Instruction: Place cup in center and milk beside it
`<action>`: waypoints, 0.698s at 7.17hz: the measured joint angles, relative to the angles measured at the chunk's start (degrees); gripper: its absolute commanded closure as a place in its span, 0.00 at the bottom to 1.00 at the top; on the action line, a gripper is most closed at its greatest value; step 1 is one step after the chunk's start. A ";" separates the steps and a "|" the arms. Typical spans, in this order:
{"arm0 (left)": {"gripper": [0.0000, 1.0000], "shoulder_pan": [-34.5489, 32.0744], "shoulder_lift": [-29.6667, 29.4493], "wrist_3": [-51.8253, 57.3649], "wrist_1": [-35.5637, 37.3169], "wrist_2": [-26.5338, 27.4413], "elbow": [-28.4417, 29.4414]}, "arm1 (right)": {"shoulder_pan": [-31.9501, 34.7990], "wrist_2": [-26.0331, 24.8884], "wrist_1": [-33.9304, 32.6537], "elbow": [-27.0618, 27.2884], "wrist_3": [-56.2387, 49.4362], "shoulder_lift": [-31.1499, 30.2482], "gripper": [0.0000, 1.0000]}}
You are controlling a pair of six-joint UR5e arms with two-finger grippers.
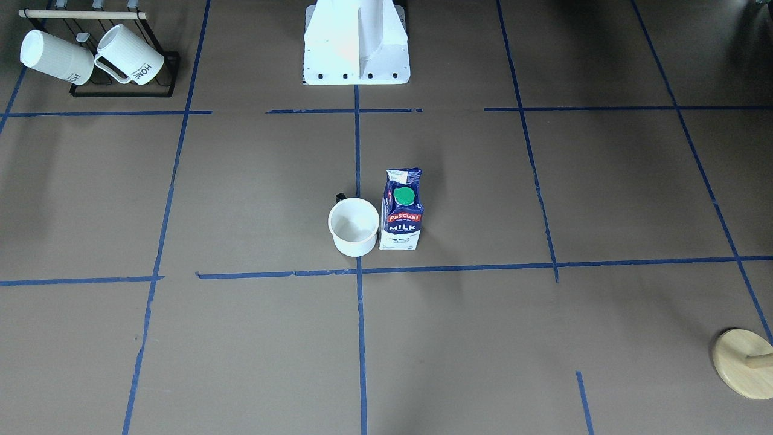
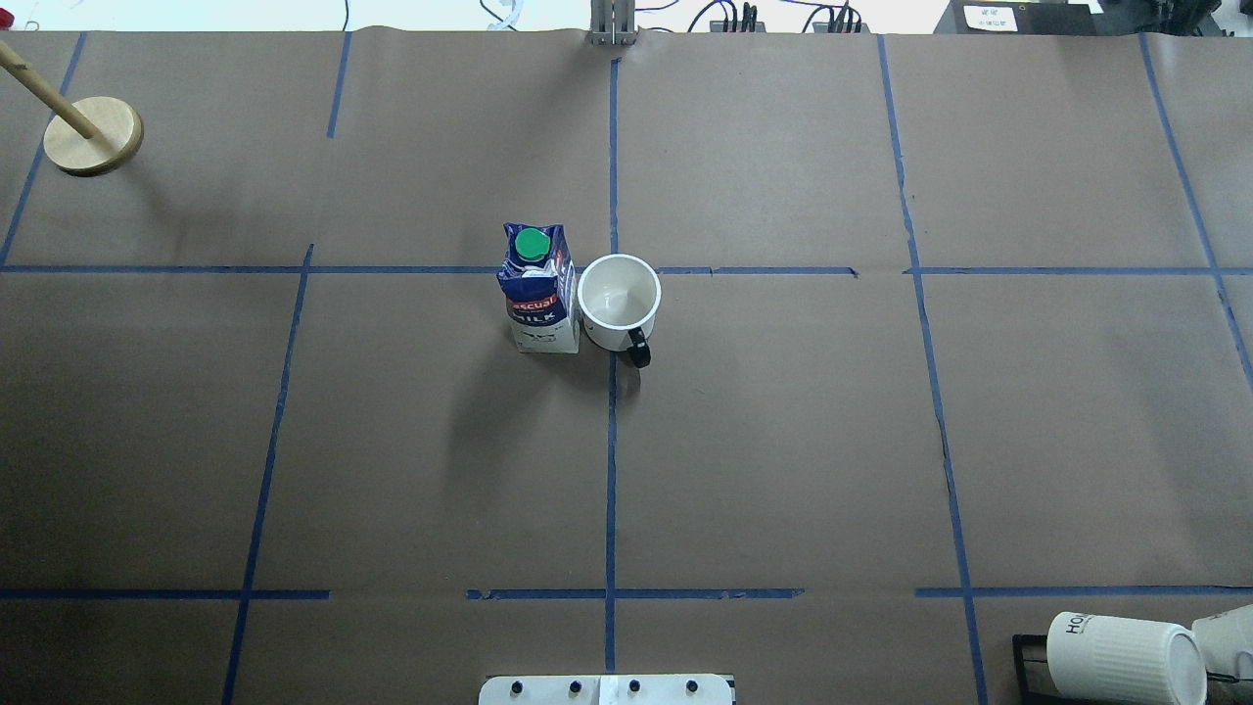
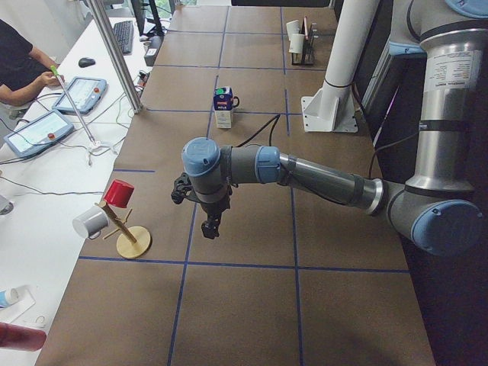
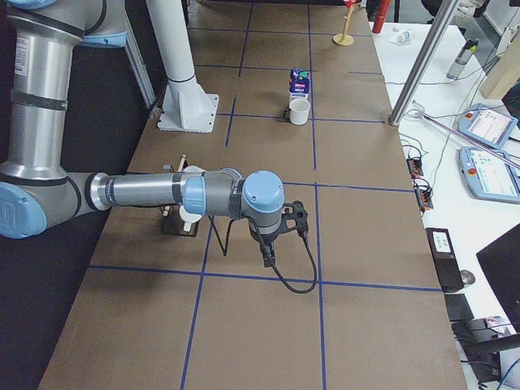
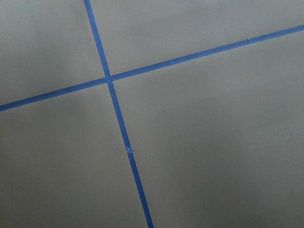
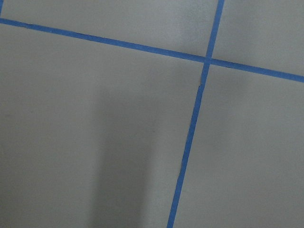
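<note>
You are looking at the left gripper (image 3: pixel 210 227) hanging over the brown surface (image 1: pixel 543 338), pointing down near a blue tape line. Only the side view is showing it, and its jaws are wide open. The right gripper (image 4: pixel 268 258) is hanging the same way toward the opposite end of the surface. It too is showing in a side view alone, and its jaws are wide open too. Each wrist camera is looking down on brown paper with crossing tape lines.

The cup (image 1: pixel 354 226) is standing upright well apart from both grippers, between them. It is sitting on the tape line that runs to the robot's base, just on the robot's side of the center crossing (image 1: pixel 359 272). Its black handle is pointing toward the robot. The milk carton (image 1: pixel 401 211) is standing upright just beside the cup, on the left gripper's side. You cannot tell whether the two are touching.

Near the left gripper, a wooden mug tree (image 3: pixel 133 242) is carrying a red cup (image 3: pixel 119 193) and a white mug (image 3: pixel 90 222). Near the right gripper, on the robot's side of it, a black rack (image 1: pixel 124 90) is holding two ribbed mugs (image 1: pixel 130 55).
</note>
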 measured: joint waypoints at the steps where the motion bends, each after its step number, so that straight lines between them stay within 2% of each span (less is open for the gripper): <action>1: 0.00 0.00 0.17 0.06 -0.04 0.10 0.16 | 0.03 -0.14 -0.08 -0.03 -0.01 -0.28 0.00; 5: 0.00 0.32 0.69 0.02 -4.78 0.56 0.30 | 0.04 -0.30 0.35 0.55 -0.17 -2.23 0.00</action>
